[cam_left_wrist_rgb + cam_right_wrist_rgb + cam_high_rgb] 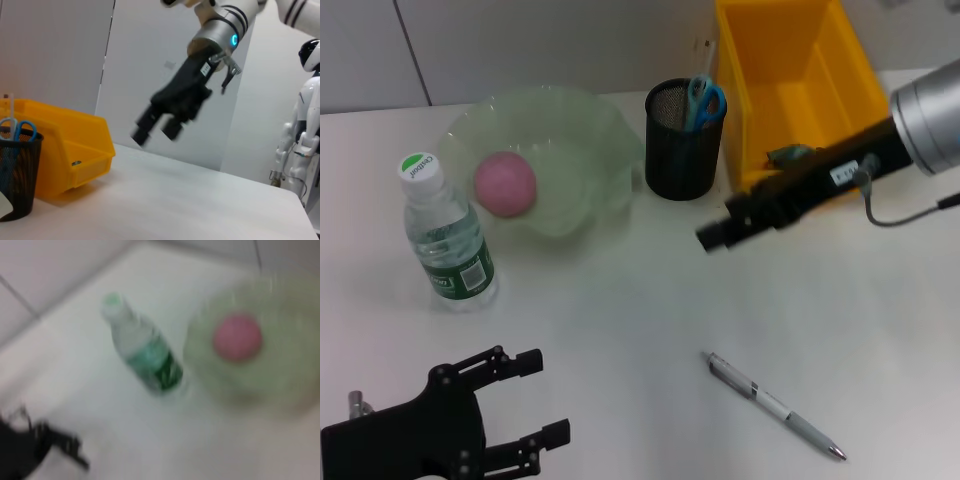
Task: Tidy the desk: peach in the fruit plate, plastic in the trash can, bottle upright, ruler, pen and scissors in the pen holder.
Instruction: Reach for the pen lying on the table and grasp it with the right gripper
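The peach (505, 184) is seen in the green fruit plate (590, 130), the bottle (445, 235) stands upright beside it, the scissors (704, 101) are lodged in the mesh pen holder (682, 150), and a scrap, probably the plastic, lies in the yellow bin (800, 80), so those items are judged done. Only 1 thing is left loose: the pen (775, 405), flat on the desk (640, 330), well apart from the holder. The right gripper (720, 232) is held empty above the desk by the bin, fingers wide open, likely to be sent to the pen. No ruler can be seen. The left gripper (545, 400) is parked near the front edge, fingers spread, nothing blocking the pen
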